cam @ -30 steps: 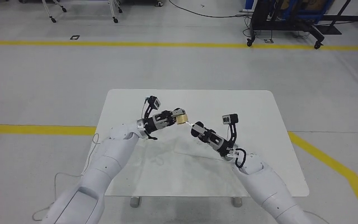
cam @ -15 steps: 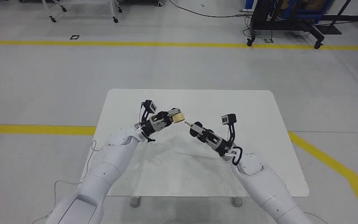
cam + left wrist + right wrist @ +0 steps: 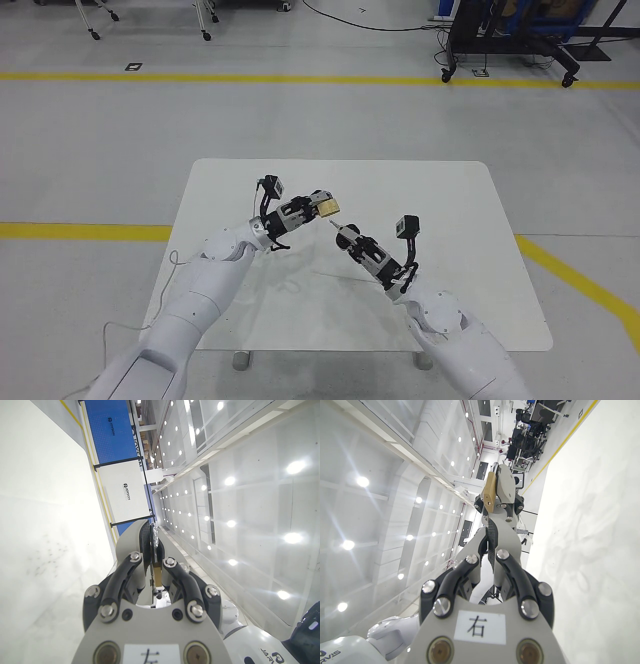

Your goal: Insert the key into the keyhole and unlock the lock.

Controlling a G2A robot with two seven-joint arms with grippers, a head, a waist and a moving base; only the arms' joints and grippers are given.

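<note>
A brass padlock (image 3: 327,207) hangs in the air over the middle of the white table (image 3: 450,190), with my left gripper (image 3: 312,208) shut on it. In the left wrist view the lock's brass body (image 3: 157,575) and silver shackle (image 3: 155,533) sit between the fingers. My right gripper (image 3: 345,236) is just right of and in front of the lock, shut on the key (image 3: 334,225), whose tip points at the lock with a small gap. The right wrist view shows the lock (image 3: 489,493) with its keyhole end facing my right gripper (image 3: 491,525); the key is mostly hidden between the pads.
Both arms hover above the table (image 3: 582,525), which carries nothing else. Yellow floor lines (image 3: 300,77) run behind the table and a black wheeled rack (image 3: 520,40) stands at the far right.
My left gripper shifted the padlock slightly right. My right arm drew back a little toward the front of the table, its wrist lowering, with the key still pointing at the lock.
</note>
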